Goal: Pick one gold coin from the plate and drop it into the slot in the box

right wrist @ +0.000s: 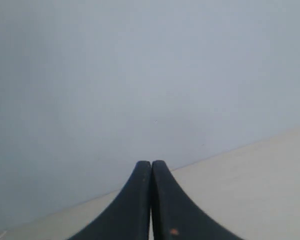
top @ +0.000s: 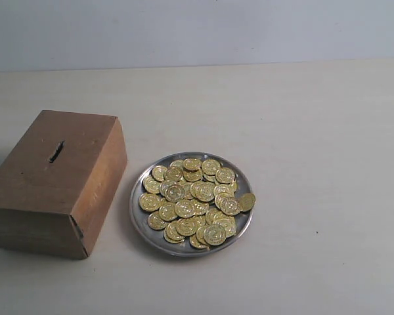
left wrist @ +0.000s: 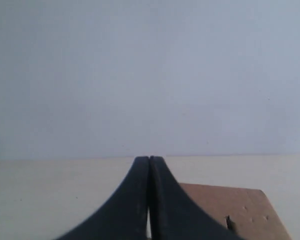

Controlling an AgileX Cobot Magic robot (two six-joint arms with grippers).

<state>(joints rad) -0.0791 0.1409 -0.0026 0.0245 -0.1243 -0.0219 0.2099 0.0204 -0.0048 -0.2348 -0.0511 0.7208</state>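
Exterior view: we log the box [top: 56, 184] at left, with the slot [top: 56, 151] in its top face. Just beside it is the plate [top: 143, 230], heaped with gold coins [top: 194, 200]. No arm is in sight.

Left wrist view: left gripper [left wrist: 149, 161], jaws pressed together, holding nothing.

Right wrist view: right gripper [right wrist: 151, 164], likewise closed and empty.

We judge that picking, carrying and dropping are all done.

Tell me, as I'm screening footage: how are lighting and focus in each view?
Exterior view: soft even light, sharp, faint shadow beside the brown rectangular box, mild glints on the gold coins. Left wrist view: black left hand blurred. Right wrist view: black right hand likewise blurred.
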